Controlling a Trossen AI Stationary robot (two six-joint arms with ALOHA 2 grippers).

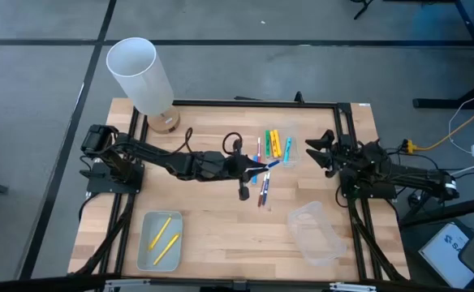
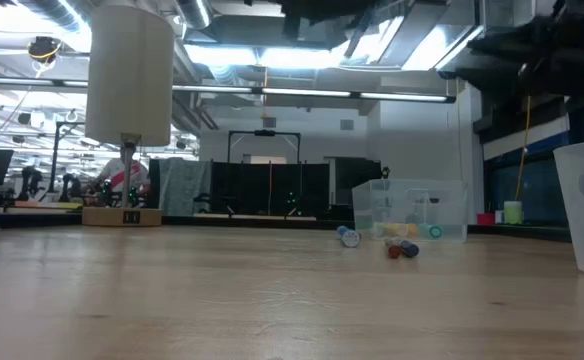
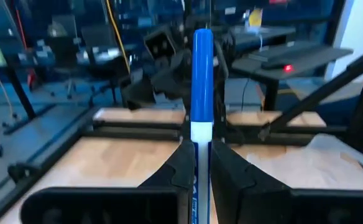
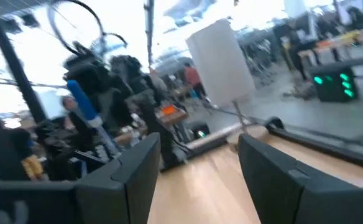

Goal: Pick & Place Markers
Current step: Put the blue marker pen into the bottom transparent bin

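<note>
Table, left to right. White cylinder (image 1: 140, 73) on a wooden base stands at the far left corner. Near left edge: one grey tray (image 1: 143, 250) holding two yellow markers (image 1: 163, 240). No brand or writing readable on either; the print on the held marker's barrel cannot be made out.

Left gripper (image 1: 256, 167) reaches to table centre, raised above the wood, fingers clamped together on one blue marker (image 3: 201, 93) that slants between them, blue cap uppermost.

Just beyond, loose markers (image 1: 274, 146) lie on the table: a green-yellow-cyan cluster of about four, with about four more, blue and red ones, scattered beside and under the gripper. Exact count uncertain.

Clear tray (image 1: 314, 233) sits at near right.

Right gripper (image 1: 321, 151) waits over the right side, fingers (image 4: 135, 171) set wide apart, holding nothing.
</note>
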